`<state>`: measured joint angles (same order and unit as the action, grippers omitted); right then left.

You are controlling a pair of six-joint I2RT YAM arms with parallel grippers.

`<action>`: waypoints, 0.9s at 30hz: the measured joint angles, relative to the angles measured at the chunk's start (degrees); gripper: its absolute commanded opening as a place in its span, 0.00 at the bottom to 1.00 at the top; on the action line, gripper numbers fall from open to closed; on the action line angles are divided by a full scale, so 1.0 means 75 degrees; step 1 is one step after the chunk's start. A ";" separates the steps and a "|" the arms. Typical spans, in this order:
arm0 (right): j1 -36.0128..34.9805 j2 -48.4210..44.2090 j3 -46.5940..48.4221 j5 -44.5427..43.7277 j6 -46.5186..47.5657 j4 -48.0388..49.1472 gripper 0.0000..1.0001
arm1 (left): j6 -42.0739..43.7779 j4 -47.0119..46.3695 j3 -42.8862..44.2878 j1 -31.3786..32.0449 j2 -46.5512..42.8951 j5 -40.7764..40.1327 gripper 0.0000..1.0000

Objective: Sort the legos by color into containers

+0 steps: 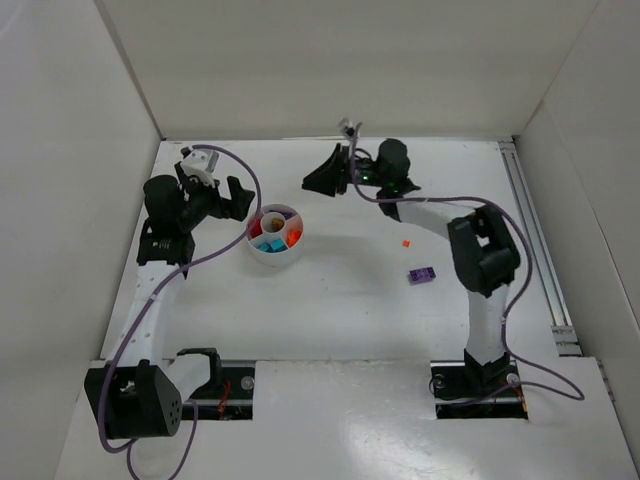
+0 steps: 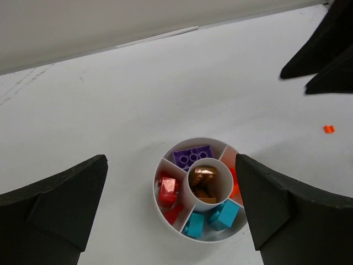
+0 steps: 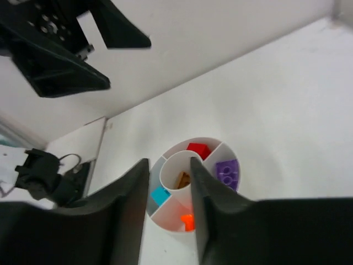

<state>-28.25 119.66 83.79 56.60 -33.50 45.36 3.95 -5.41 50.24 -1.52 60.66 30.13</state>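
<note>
Right of dish (image 1: 275, 258): purple lego (image 1: 421, 274), orange lego (image 1: 406, 242)
Handling: likely light, rigid, slick; pinch flat sides
Left end effector (image 2: 171, 163): wide open
Right end effector (image 3: 169, 163): slightly parted, empty

The dish (image 2: 156, 193) is plain white, its hub and dividers too. In it show a purple studded brick (image 2: 192, 156), glossy red bricks (image 2: 167, 189), teal bricks (image 2: 223, 215), an orange piece (image 2: 235, 187) and, in the hub, a shiny golden-brown piece (image 2: 205, 185). The table (image 1: 350, 320) is white, and on it are a tiny orange brick (image 1: 406, 242) and a purple brick (image 1: 421, 274). The left gripper (image 2: 170, 158) and the right gripper (image 3: 169, 161) are matt black. The left arm (image 1: 150, 300) and the right arm (image 1: 485, 255) have black joints and white links. The cables (image 1: 256, 180) are pale purple. The walls (image 1: 330, 70) are off-white.
</note>
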 measured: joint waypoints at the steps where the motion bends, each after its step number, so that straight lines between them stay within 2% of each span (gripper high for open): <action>1: 0.0172 -0.0478 -0.0277 -0.0085 0.0358 -0.0102 0.51 | -0.0140 0.0003 0.0015 0.0000 0.0000 0.0064 1.00; 3: 0.0632 -0.1460 -0.0810 -0.0230 0.1288 -0.0603 0.86 | -0.0466 0.0009 0.0044 0.0052 0.0000 0.0163 1.00; 4: 0.0775 -0.1789 -0.0976 -0.0382 0.1652 -0.0866 0.97 | -0.0641 0.0012 0.0064 0.0137 0.0000 0.0128 1.00; 5: 0.0979 -0.2186 -0.1192 -0.0656 0.2288 -0.1338 1.00 | -0.0825 0.0009 0.0087 0.0297 0.0000 0.0076 1.00; 7: 0.1309 -0.2938 -0.1556 -0.1451 0.3383 -0.2617 1.00 | -0.1151 0.0035 0.0175 0.0729 0.0032 -0.0061 1.00; 11: 0.1443 -0.4610 -0.2745 -0.3931 0.4995 -0.5053 1.00 | -0.1763 0.0230 0.0536 0.2122 0.0434 -0.1189 1.00; 15: 0.1434 -0.6438 -0.4135 -0.6446 0.5499 -0.6895 1.00 | -0.2197 0.0510 0.0618 0.3684 0.0950 -0.2515 1.00; 18: 0.1612 -0.7475 -0.4957 -0.7749 0.5560 -0.7921 1.00 | -0.2503 0.0793 0.0600 0.4403 0.1148 -0.3124 1.00; 22: 0.2337 -0.8107 -0.6079 -0.8116 0.5645 -0.8515 1.00 | -0.2838 0.0828 0.0382 0.5269 0.1131 -0.3815 1.00; 27: 0.3261 -0.7933 -0.7414 -0.7219 0.5898 -0.8760 1.00 | -0.3142 0.0860 0.0108 0.6105 0.1148 -0.4080 1.00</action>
<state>-3.79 60.16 28.18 2.46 10.74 -20.34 -19.62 1.04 51.05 44.27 69.28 -0.47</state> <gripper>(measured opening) 0.994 0.997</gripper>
